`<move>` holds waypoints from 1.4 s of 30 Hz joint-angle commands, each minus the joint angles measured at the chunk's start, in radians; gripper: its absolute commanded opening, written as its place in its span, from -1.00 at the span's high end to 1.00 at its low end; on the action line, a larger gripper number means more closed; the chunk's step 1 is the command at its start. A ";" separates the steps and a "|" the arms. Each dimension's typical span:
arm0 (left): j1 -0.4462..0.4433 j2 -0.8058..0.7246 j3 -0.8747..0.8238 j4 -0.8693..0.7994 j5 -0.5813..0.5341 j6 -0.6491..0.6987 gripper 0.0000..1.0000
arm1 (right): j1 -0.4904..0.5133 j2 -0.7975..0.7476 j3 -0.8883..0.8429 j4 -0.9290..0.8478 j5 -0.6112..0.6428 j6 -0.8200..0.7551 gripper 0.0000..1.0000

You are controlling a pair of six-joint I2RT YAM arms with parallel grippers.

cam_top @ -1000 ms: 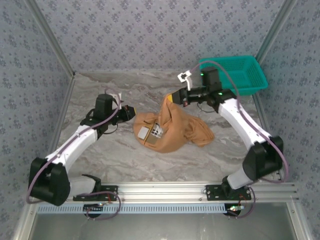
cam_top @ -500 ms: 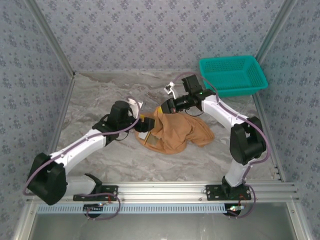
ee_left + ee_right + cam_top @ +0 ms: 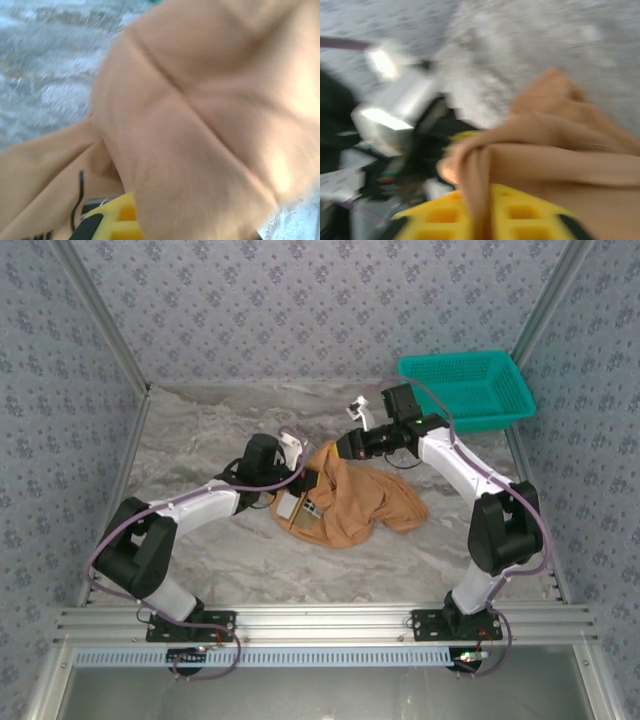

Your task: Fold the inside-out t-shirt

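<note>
The inside-out t-shirt (image 3: 355, 498), orange-tan with a small white label (image 3: 289, 506), lies crumpled mid-table. My left gripper (image 3: 302, 477) is pressed into its upper left edge. In the left wrist view the left gripper (image 3: 165, 227) is shut, with cloth (image 3: 200, 125) draped over it and one yellow finger (image 3: 112, 220) showing. My right gripper (image 3: 342, 447) is at the shirt's raised top edge. The right wrist view shows a fold of the shirt (image 3: 477, 175) pinched between the yellow fingers (image 3: 530, 215) of my right gripper (image 3: 482, 200).
A teal basket (image 3: 465, 388) stands at the back right. Patterned walls enclose the marble table (image 3: 200, 420) on three sides, and a metal rail (image 3: 320, 620) runs along its front. The left arm's wrist (image 3: 395, 120) sits just beyond the right fingers.
My left arm has reached rightward to the shirt, its gripper opening and then shutting on the left edge. The right gripper has stayed at the shirt's top edge, moving lower.
</note>
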 commanded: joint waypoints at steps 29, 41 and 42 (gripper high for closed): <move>0.084 -0.166 -0.056 -0.171 -0.162 -0.175 0.94 | -0.015 -0.342 -0.690 1.009 -0.287 0.300 1.00; 0.068 -0.228 -0.062 -0.213 -0.249 -0.140 0.15 | 0.024 -0.356 -0.655 1.003 -0.268 0.350 1.00; 0.063 -0.261 -0.084 -0.207 -0.267 -0.141 0.06 | 0.028 -0.356 -0.653 0.997 -0.265 0.345 1.00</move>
